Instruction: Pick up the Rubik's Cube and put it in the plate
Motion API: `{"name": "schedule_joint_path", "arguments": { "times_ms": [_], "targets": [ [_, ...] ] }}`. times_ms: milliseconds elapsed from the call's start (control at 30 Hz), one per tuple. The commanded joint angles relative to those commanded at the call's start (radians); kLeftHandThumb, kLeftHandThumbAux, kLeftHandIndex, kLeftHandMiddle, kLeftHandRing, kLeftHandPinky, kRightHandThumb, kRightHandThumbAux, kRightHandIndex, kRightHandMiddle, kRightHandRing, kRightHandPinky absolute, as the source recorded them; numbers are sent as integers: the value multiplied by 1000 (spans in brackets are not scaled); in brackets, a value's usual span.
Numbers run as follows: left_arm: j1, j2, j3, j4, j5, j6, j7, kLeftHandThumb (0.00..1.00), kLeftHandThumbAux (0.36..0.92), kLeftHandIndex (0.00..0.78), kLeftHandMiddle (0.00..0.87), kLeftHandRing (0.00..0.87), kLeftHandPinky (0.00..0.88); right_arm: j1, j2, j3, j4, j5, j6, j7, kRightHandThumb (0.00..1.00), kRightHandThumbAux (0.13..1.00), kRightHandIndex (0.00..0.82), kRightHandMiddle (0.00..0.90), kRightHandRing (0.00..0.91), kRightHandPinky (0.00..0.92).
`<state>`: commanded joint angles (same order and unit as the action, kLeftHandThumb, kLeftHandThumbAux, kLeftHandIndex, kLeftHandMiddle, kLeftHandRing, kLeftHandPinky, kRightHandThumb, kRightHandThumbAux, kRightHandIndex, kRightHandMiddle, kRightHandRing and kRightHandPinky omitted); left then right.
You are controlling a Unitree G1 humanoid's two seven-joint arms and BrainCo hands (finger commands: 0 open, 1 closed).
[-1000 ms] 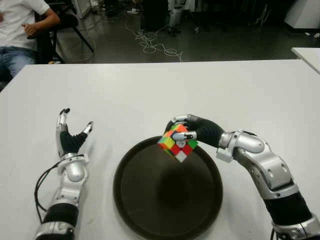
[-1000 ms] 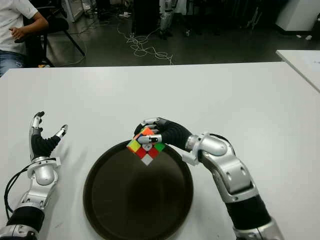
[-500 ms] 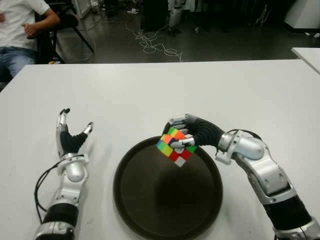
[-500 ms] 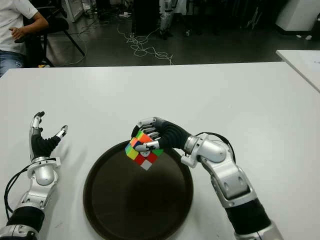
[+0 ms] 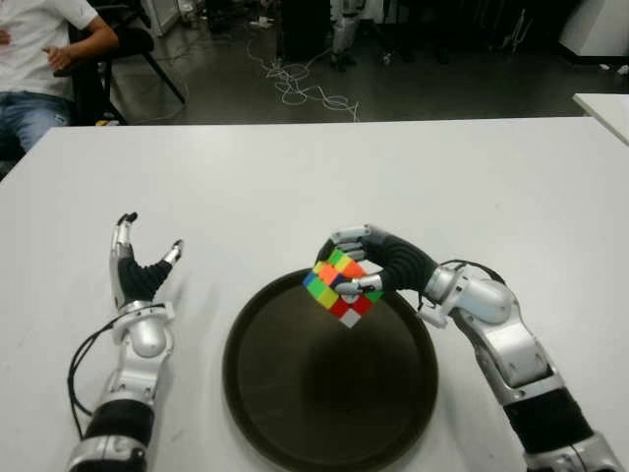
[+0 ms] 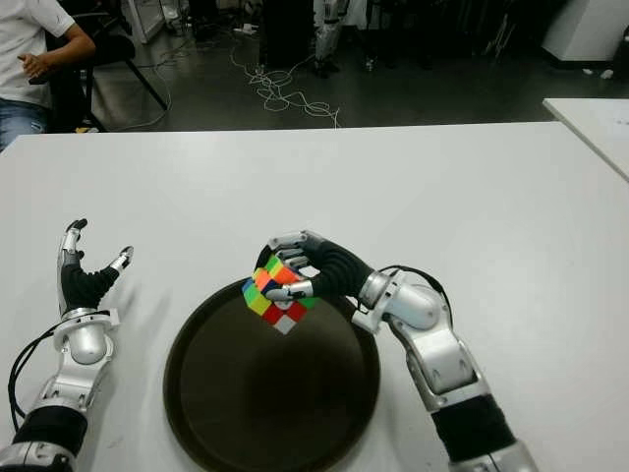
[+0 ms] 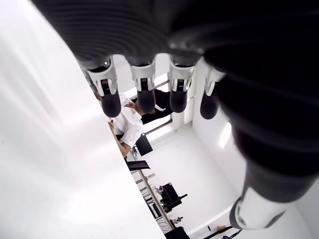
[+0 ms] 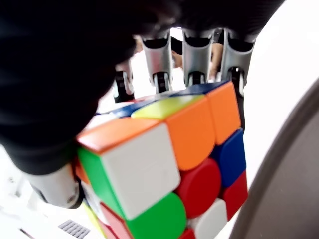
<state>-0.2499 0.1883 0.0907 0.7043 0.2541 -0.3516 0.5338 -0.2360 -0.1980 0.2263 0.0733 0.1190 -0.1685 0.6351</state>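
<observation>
The Rubik's Cube (image 5: 336, 286), with bright mixed-colour faces, hangs tilted on a corner above the far rim of the dark round plate (image 5: 329, 388). My right hand (image 5: 366, 267) is shut on it, fingers over its top and thumb on its near face; the right wrist view shows the cube (image 8: 164, 164) filling the palm under my fingers (image 8: 195, 57). The plate holds nothing and lies on the white table (image 5: 295, 177) straight ahead of me. My left hand (image 5: 138, 270) shows at the left of the plate, fingers spread upward and holding nothing.
A seated person (image 5: 39, 59) is beyond the table's far left corner, next to a black chair. Cables lie on the dark floor behind the table. Another white table's corner (image 5: 604, 108) shows at the far right. A black cable (image 5: 84, 359) runs along my left forearm.
My right hand has carried the cube a little leftward along the plate's far rim and turned it slightly. My left hand has stayed where it was.
</observation>
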Motion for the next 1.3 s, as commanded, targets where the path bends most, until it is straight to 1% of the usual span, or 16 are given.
{"name": "schedule_joint_path", "arguments": {
  "times_ms": [33, 67, 133, 300, 400, 467, 567, 733, 900, 1000, 1100, 1300],
  "targets": [
    [1, 0, 0, -1, 0, 0, 0, 0, 735, 30, 43, 33, 30, -1, 1, 0, 7, -1, -10, 0, 30, 735, 160, 218, 220, 206],
    [0, 0, 0, 0, 1, 0, 1, 0, 734, 30, 43, 33, 30, -5, 5, -1, 21, -2, -24, -1, 24, 732, 152, 209, 209, 195],
    [-1, 0, 0, 1, 2, 0, 3, 0, 733, 32, 53, 45, 44, -10, 8, -1, 39, -3, -42, -2, 9, 708, 109, 164, 163, 160],
    [-1, 0, 1, 4, 2, -3, 4, 0, 731, 35, 64, 57, 51, -14, 11, 0, 62, -15, -67, -10, 1, 677, 65, 108, 110, 121],
    [-3, 3, 0, 7, 5, -5, 6, 0, 729, 38, 70, 63, 54, -19, 5, 2, 74, -27, -69, -10, 0, 644, 40, 70, 75, 96],
    [-3, 4, -1, 5, 6, -5, 7, 0, 731, 42, 72, 64, 52, -22, 2, 3, 74, -27, -63, -2, 0, 612, 16, 36, 38, 62],
    [-3, 4, -2, 4, 6, -5, 6, 0, 735, 42, 68, 58, 44, -25, -3, 6, 76, -22, -53, 14, 0, 581, 5, 11, 12, 25],
    [0, 3, -1, 2, 2, -2, -1, 0, 736, 36, 59, 48, 33, -30, -9, 10, 87, -8, -46, 55, 0, 557, 0, 1, 1, 4],
    [-2, 1, 0, -3, -2, 9, -5, 0, 728, 28, 49, 36, 24, -35, -13, 8, 95, 10, -60, 96, 0, 567, 0, 0, 0, 0],
    [-2, 2, 0, 2, 0, 8, -1, 0, 731, 26, 45, 31, 21, -42, -20, 10, 100, 25, -54, 134, 0, 570, 0, 0, 0, 0],
    [-3, 4, -1, 4, 2, 7, 0, 0, 744, 26, 48, 38, 37, -47, -25, 9, 100, 35, -44, 160, 0, 553, 0, 0, 0, 0],
    [-5, 6, -1, 8, 3, 7, -1, 0, 754, 29, 50, 45, 44, -56, -33, 10, 106, 34, -58, 196, 0, 553, 0, 0, 0, 0]
  ]
}}
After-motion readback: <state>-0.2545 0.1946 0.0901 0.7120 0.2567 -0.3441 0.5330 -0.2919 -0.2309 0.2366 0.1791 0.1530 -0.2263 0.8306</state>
